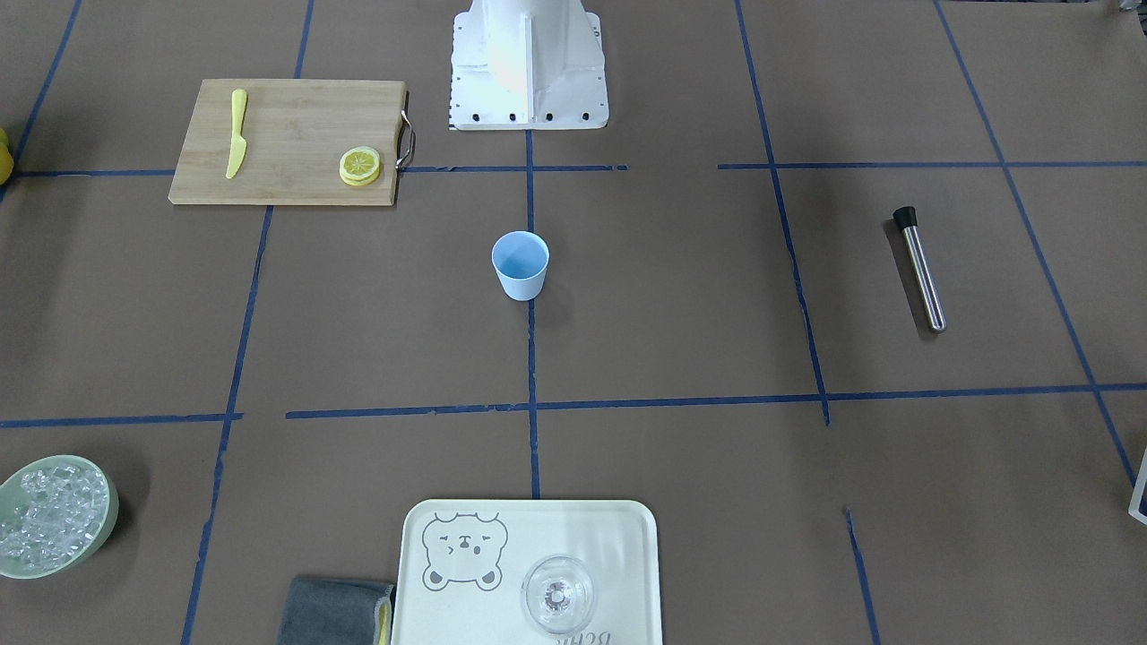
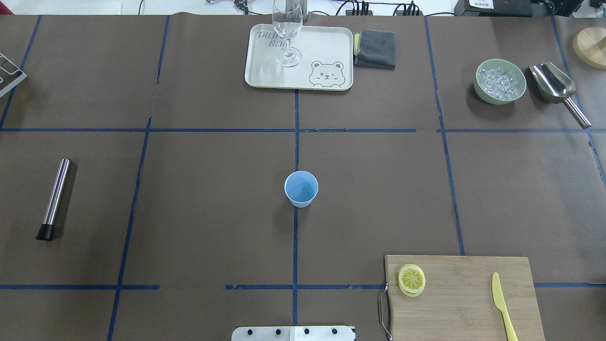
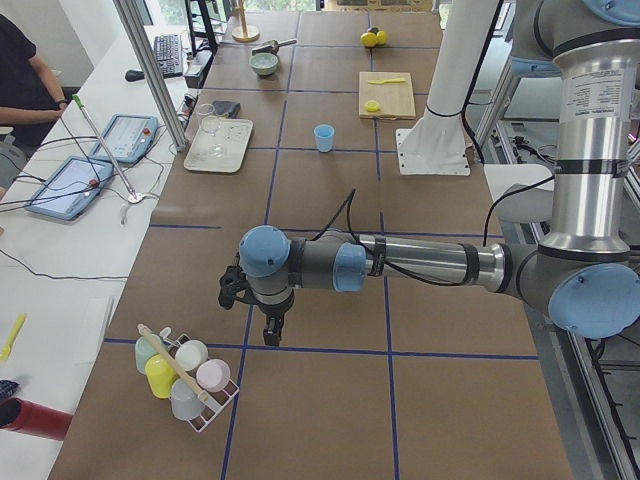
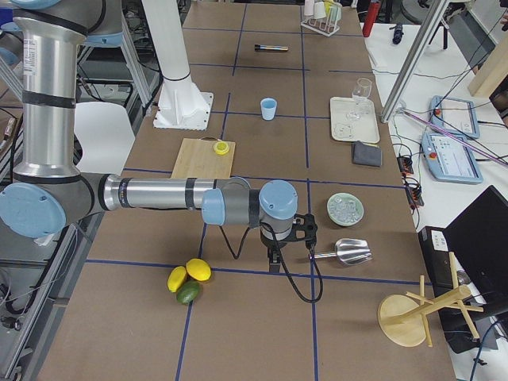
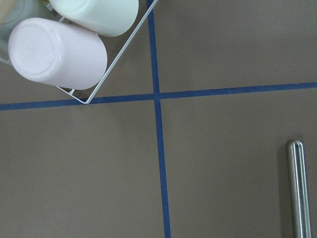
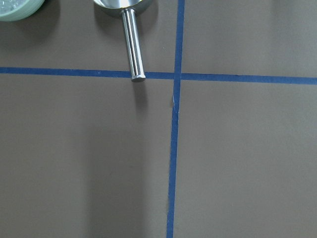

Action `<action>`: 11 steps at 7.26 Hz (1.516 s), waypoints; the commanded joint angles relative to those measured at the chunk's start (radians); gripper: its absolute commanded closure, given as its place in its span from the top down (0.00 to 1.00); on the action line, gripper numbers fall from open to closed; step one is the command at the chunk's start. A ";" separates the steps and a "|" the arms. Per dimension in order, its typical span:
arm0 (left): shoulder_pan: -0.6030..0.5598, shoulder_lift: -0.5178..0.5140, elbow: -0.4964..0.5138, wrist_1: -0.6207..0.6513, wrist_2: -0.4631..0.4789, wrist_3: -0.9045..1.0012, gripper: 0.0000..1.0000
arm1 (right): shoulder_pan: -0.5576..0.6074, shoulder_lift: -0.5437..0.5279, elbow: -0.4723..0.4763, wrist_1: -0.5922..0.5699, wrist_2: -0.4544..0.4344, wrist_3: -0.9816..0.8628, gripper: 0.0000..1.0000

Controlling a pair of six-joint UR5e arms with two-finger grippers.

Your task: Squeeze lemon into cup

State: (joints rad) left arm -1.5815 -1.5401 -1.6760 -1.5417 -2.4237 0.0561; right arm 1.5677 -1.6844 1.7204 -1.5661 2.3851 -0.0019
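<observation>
The lemon slice (image 2: 411, 279) lies flat on the corner of a wooden cutting board (image 2: 473, 293), near its metal handle; it also shows in the front-facing view (image 1: 359, 166). The pale-blue cup (image 2: 301, 188) stands upright and empty at the table's middle, also in the front-facing view (image 1: 520, 264). My left gripper (image 3: 270, 332) shows only in the exterior left view, pointing down near a rack of cups, far from the cup. My right gripper (image 4: 274, 259) shows only in the exterior right view, beside a metal scoop. I cannot tell whether either is open or shut.
A yellow plastic knife (image 2: 503, 307) lies on the board. A steel rod with a black tip (image 2: 54, 199) lies on my left. At the far side are a tray (image 2: 265, 71) with a clear glass (image 2: 287, 33), a grey cloth (image 2: 375, 49), a bowl of ice (image 2: 500, 80) and a scoop (image 2: 556, 87).
</observation>
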 commanded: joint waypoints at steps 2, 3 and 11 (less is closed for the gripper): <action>0.000 0.000 0.001 0.000 0.000 0.001 1.00 | 0.000 0.003 0.004 0.000 0.008 0.002 1.00; 0.000 -0.002 0.001 0.000 0.000 0.001 1.00 | 0.000 0.005 0.004 0.000 0.006 0.000 1.00; 0.099 -0.126 -0.069 0.002 0.026 -0.199 1.00 | -0.087 0.022 0.022 0.106 0.032 0.011 1.00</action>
State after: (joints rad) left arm -1.5271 -1.6548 -1.7068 -1.5404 -2.4055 -0.0557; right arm 1.5042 -1.6651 1.7361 -1.4692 2.4012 0.0031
